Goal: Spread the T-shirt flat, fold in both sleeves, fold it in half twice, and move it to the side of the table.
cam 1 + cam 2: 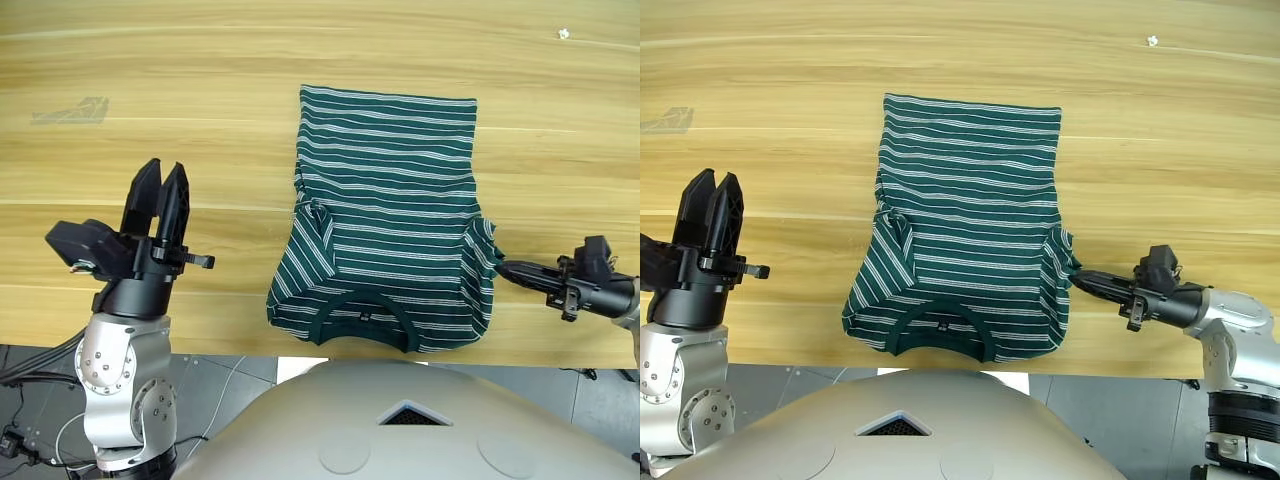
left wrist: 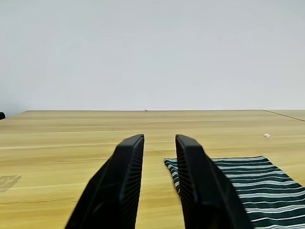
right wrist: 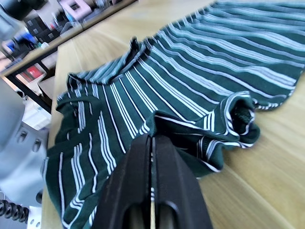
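In the middle of the table, a green stripy shirt, with the neck hole near and the bottom edge far. Spread out fairly flat, so probably done with that first step.

Turned in over the body on one side, the left sleeve, a bit crumpled. Turned in on the other side too, the right sleeve, but bunched up in a lump at the right edge. So most likely busy with the sleeves, and nearly through them.

Low at the near right, the right gripper, tip touching the shirt just beside that bunched sleeve. Fingers pressed tight together. Hard to tell if pinching any cloth or just poking at it.

Up off the table and well to the left of the shirt, the left gripper, pointing far. Fingers only a little apart, holding nothing.

No half fold yet: full length on show from neck hole to bottom edge. Left to do, as a guess: tidy the right sleeve, fold in half, fold in half again, then move to the side of the table. Less than halfway through, by the look of it.

Far right on the table, a tiny white bit, well away from the shirt.
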### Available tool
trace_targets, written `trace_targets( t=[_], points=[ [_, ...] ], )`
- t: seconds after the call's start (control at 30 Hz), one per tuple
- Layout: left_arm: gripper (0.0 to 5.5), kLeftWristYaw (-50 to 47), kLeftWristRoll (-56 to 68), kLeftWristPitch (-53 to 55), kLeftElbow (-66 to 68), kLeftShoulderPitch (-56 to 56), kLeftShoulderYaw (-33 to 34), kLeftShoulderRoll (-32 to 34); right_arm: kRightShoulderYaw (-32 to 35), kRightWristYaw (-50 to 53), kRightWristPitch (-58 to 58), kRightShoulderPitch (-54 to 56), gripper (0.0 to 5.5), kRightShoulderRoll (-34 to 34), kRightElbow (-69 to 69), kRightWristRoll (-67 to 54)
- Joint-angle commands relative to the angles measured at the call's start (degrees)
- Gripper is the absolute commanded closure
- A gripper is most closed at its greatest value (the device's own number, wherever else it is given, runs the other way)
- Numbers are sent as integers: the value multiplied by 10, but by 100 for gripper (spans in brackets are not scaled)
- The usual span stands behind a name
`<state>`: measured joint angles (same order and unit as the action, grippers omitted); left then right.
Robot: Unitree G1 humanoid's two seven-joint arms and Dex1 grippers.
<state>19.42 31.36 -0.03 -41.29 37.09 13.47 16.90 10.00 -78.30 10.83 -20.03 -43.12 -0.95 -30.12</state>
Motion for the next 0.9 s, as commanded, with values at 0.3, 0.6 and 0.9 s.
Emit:
trace_targets(
  t=[0.3, 0.6, 0.9],
  points=[
    [424, 17, -20, 2, 5, 10, -20, -9, -60, 27, 1, -13, 547, 20, 126, -1],
    [424, 24, -32, 1, -3, 15, -32, -16, -105, 68, -44, -4, 547, 22, 116, 74],
    [424, 27, -49, -1, -5, 12, -44, -15, -104, 26, 22, -24, 505, 0, 161, -16]
  ],
)
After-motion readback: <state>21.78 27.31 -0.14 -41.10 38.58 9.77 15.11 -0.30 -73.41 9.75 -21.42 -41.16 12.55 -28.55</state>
